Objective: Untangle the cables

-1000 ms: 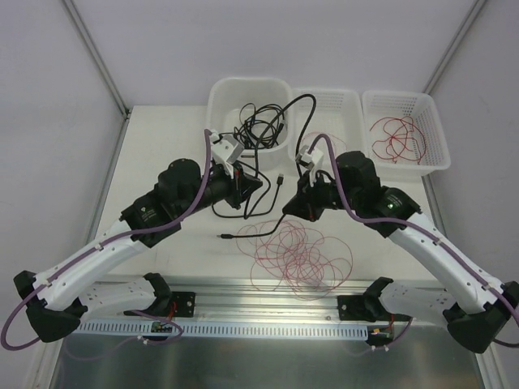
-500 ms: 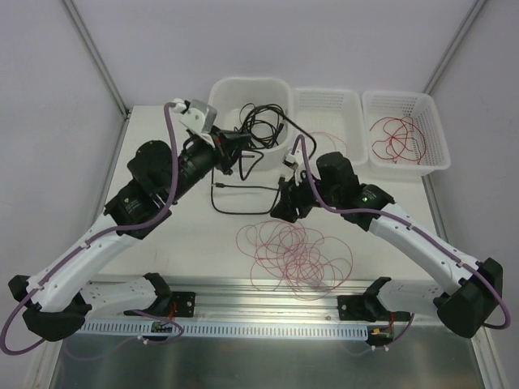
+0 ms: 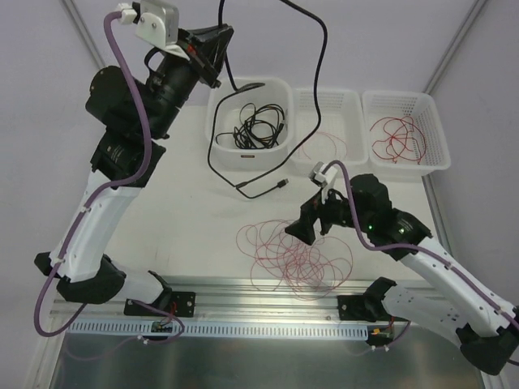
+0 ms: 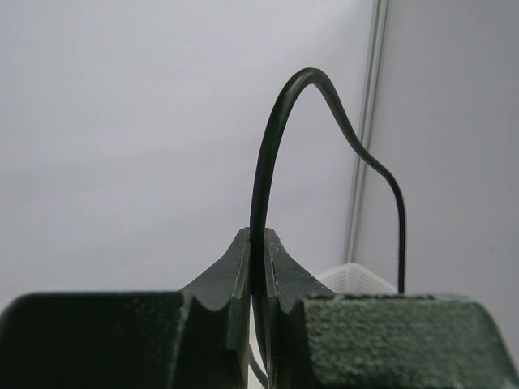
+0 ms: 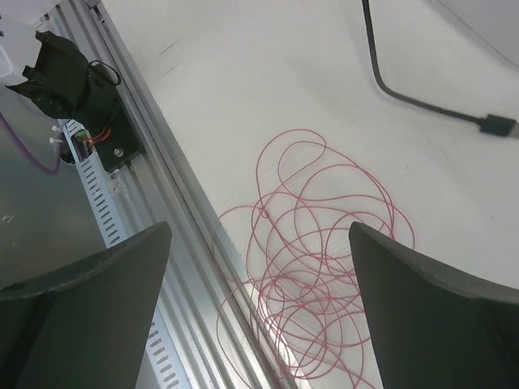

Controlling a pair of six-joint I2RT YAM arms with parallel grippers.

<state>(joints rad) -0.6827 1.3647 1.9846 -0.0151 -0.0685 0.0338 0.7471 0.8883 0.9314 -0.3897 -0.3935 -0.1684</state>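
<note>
My left gripper (image 3: 217, 49) (image 4: 257, 239) is raised high at the back left and is shut on a black cable (image 3: 212, 138) (image 4: 268, 146). One strand hangs down to a plug end (image 3: 281, 184) (image 5: 496, 124) hanging above the table. The other strand arcs over the bins (image 3: 324, 44). More black cables (image 3: 255, 126) lie coiled in the left tub. A tangle of thin red wire loops (image 3: 296, 255) (image 5: 324, 243) lies on the table near the front rail. My right gripper (image 3: 298, 231) (image 5: 259, 267) hovers above that tangle, open, nothing between its fingers.
Three white containers stand along the back: a tub (image 3: 223, 89), a middle basket (image 3: 350, 101) and a right basket (image 3: 438, 158) holding red wire (image 3: 397, 138). A metal rail (image 3: 268, 288) (image 5: 162, 186) runs along the near table edge.
My left arm has swung up and back, lifting the black cable off the table. My right gripper has opened, let go of the cable, and stayed nearly in place over the red tangle.
</note>
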